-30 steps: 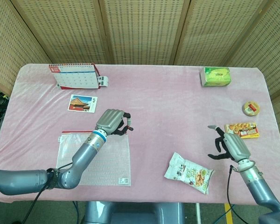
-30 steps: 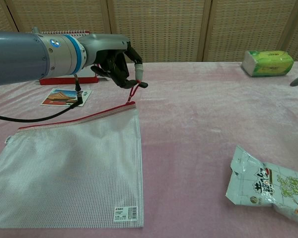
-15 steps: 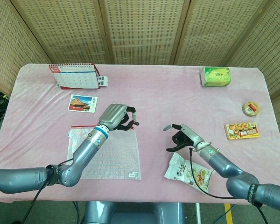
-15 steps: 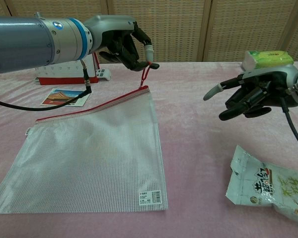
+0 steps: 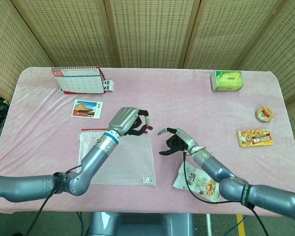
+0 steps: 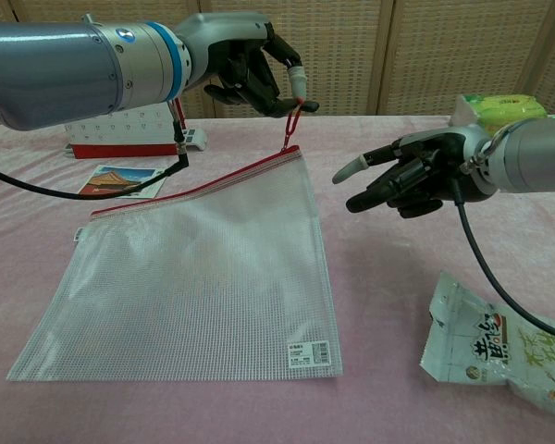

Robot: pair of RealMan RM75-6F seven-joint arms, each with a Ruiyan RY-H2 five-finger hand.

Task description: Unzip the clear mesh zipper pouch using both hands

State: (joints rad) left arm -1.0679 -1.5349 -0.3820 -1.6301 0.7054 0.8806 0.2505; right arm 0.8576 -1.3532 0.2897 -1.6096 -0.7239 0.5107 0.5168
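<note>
The clear mesh zipper pouch (image 5: 120, 157) (image 6: 194, 264) lies on the pink cloth with its red zipper edge along the top. My left hand (image 5: 127, 121) (image 6: 254, 72) pinches the red zipper pull cord (image 6: 292, 123) at the pouch's right top corner and lifts that corner. A short way right of that corner, my right hand (image 5: 176, 141) (image 6: 409, 174) hovers with fingers spread, holding nothing and apart from the pouch.
A snack bag (image 5: 199, 182) (image 6: 499, 347) lies near the front right. A postcard (image 5: 86, 108) and desk calendar (image 5: 79, 78) sit at the back left. At the right are a green tissue pack (image 5: 227, 80), a small round tin (image 5: 265, 114) and an orange packet (image 5: 254, 137).
My left hand has dragged the pouch rightward by its pull cord. My right hand has travelled left from the table's right side to just beside the pouch's corner.
</note>
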